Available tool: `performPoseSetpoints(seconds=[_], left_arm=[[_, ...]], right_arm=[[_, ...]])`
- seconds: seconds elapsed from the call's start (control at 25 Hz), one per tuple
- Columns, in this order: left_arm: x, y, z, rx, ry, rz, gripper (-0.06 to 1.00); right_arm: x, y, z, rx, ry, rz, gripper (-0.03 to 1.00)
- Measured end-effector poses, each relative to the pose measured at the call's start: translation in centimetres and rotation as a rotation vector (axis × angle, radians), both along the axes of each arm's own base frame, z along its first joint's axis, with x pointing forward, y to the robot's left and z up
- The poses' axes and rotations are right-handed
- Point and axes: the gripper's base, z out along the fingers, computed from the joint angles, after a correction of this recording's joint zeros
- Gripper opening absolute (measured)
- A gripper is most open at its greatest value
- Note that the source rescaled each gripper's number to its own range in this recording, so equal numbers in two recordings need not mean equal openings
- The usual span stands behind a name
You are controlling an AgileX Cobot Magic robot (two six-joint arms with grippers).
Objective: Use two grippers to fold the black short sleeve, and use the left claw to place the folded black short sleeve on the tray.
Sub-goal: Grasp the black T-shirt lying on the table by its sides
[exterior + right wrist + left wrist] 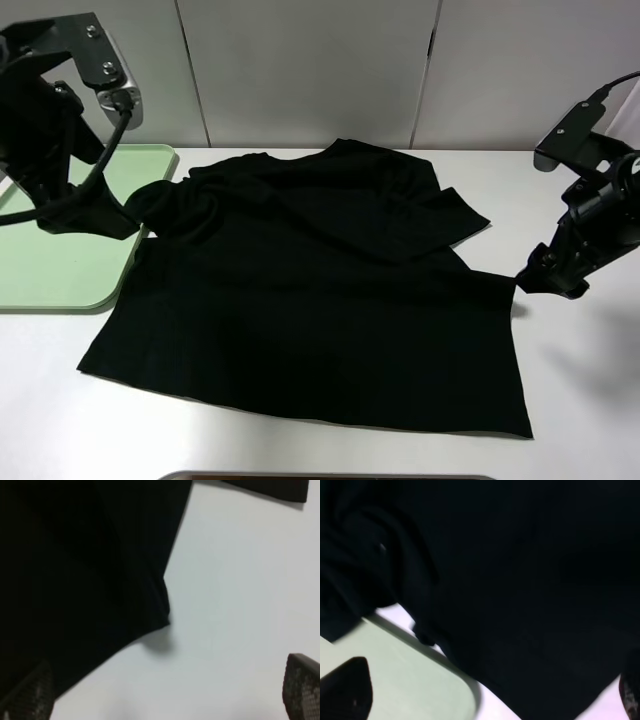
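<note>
The black short sleeve (320, 300) lies spread on the white bench (580, 400), a matte, soft cloth that takes up most of the middle. Its lower half rests flat, with a straight hem toward the near edge. The upper half is rumpled into shallow folds, and one sleeve lies turned in over the body on the right. On the left the cloth bunches into a thick roll that reaches the rim of the tray (60, 270). The tray is a smooth, pale mint-green plastic rectangle with a rounded corner and a low raised lip.

The left gripper (108, 215) hangs over that corner, just beside the bunched sleeve. In the left wrist view its dark fingers (345, 690) stand wide apart, one above the tray and one at the far side of the cloth, with nothing clamped between them.

The right gripper (548, 275) sits at the shirt's right side edge. Its fingers (302, 690), faced with finely textured pads, are also spread fully and hold nothing; one is over the cloth and the other over bare bench.

A dark, rounded slab (325, 477) shows at the near edge.
</note>
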Motion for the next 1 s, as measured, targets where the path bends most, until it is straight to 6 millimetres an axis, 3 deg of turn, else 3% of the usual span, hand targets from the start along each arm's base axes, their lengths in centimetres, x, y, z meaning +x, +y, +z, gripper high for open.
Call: performPoseSetpoints(seconds=[0.32,1.0], left_arm=[[0.4,0.0,0.1,0.008,-0.045,-0.008,0.98],[0.6,0.0,0.2,0.023,-0.076,-0.046,0.97]], right_arm=[[2.4,0.2,-2.8,-0.009,0.058,-0.004,1.00],[3.3,-0.1,-4.2,-0.089,0.058,0.086,1.00]])
